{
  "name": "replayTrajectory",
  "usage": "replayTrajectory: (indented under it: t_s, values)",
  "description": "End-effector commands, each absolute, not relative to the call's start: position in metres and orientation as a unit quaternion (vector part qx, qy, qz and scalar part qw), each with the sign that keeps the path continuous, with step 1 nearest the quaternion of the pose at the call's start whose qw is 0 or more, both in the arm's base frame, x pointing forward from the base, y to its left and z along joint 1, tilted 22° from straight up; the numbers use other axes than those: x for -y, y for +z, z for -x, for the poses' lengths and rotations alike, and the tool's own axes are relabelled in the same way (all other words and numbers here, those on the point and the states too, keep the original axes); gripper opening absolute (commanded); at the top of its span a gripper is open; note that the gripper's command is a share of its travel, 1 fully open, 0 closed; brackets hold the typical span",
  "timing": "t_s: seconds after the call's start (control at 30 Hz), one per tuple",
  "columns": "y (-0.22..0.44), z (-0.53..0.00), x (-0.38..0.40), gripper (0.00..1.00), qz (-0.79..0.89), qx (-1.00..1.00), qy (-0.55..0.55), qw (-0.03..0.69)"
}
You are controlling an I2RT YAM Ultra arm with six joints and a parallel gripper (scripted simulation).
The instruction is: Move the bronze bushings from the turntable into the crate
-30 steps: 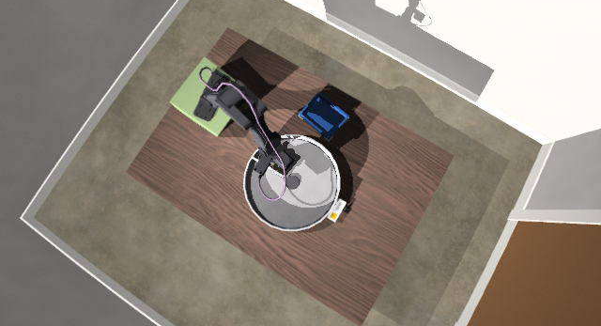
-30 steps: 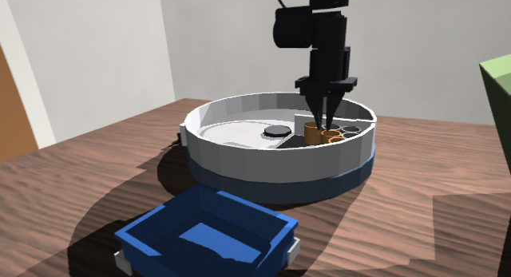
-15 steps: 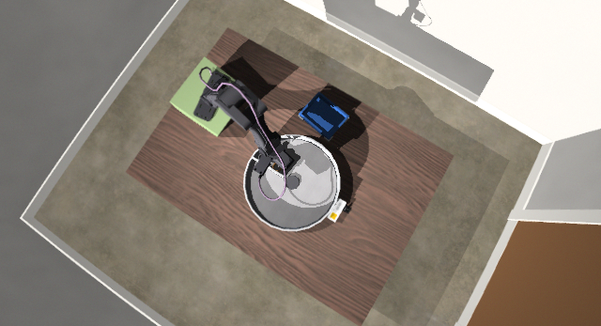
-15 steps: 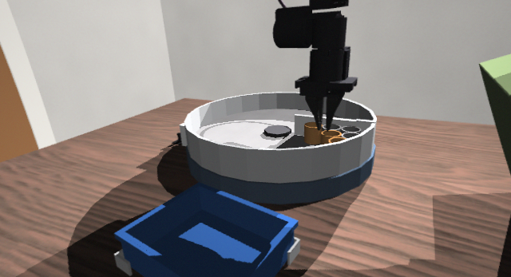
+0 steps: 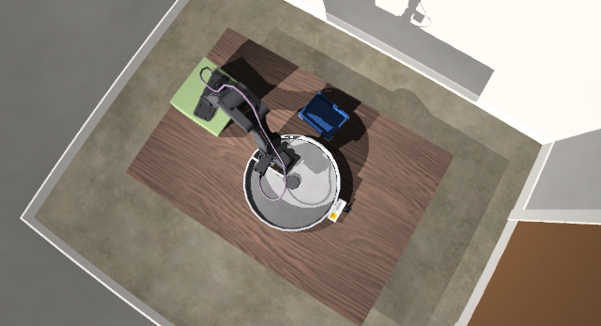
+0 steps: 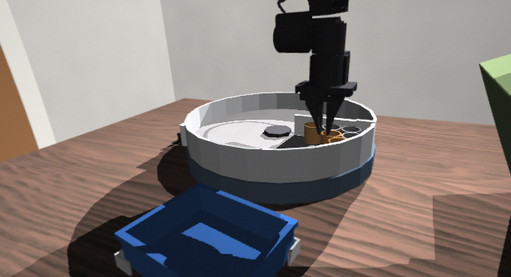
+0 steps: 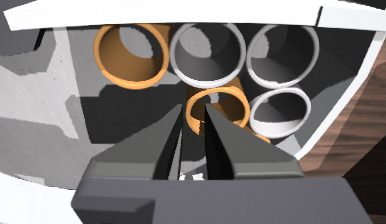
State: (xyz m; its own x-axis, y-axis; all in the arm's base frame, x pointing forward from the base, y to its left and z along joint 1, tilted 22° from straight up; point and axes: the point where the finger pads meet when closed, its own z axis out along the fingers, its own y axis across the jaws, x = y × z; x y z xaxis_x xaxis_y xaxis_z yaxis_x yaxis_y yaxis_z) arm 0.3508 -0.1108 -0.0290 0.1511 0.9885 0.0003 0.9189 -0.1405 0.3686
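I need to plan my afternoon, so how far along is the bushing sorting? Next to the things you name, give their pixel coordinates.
Done: nothing visible; no bushing shows in the crate (image 5: 309, 104) (image 6: 257, 207).
In hand: nothing gripped; the parted fingers (image 6: 315, 113) straddle one bronze bushing's wall.
Left: all three visible bronze bushings (image 6: 313, 135) (image 7: 111, 60), beside three steel ones (image 7: 229, 60) that stay on the turntable (image 5: 335, 184) (image 6: 279, 165) (image 7: 361, 82).
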Motion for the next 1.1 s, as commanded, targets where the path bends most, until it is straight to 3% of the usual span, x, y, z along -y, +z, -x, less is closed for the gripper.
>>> replayTrajectory:
  t_s: [0.0,1.07]
  values:
    - [-0.0273,-0.3659,0.1165,0.15,-0.744,-0.637,0.122,0.162]
    - [-0.0271,-0.3671,0.1181,0.15,-0.745,-0.635,0.123,0.164]
